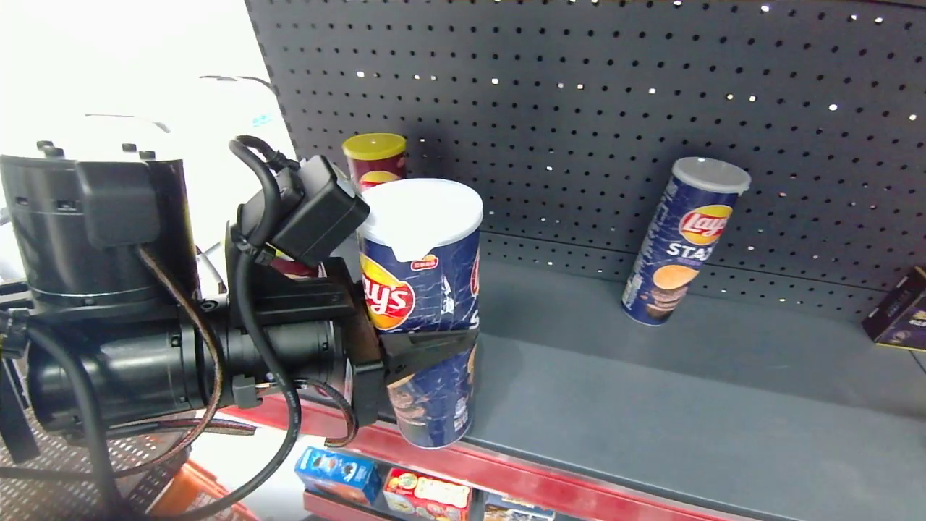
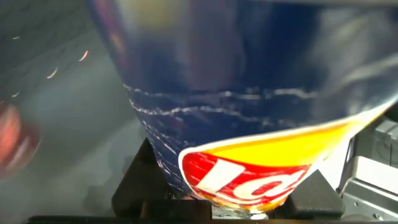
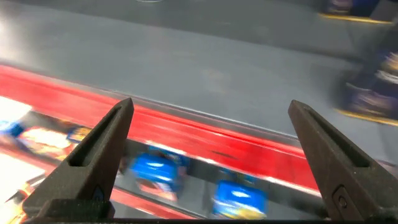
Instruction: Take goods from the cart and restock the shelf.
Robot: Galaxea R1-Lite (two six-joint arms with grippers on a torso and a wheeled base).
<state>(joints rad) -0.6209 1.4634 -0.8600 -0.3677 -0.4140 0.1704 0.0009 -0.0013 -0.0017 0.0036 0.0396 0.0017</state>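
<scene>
The can [image 1: 423,289], blue with a white lid, is in your left gripper [image 1: 427,340]. The jaws are clamped on its middle, and one dark finger [image 1: 434,349] lies across the front of it. It stands upright at the front of the shelf [image 1: 651,405], towards the shelf's left end, with its base right at the red lip [image 1: 550,481]. You cannot tell whether the base touches the deck. In the left wrist view the can's blue wall [image 2: 249,93] runs close past the camera.

Your right gripper [image 3: 211,109] has its jaws wide apart, with nothing between them. It hangs just over the red lip, with the grey shelf beyond it and blue packs [image 3: 239,199] on the level beneath.

Farther back on the shelf you have a second can [image 1: 680,242], also blue. It stands upright near the pegboard [image 1: 579,108], well apart from the held one. A red can [image 1: 376,163] with a yellow lid stands behind the held can, near the pegboard's left edge. A dark box [image 1: 901,311] sits at the shelf's right edge.
</scene>
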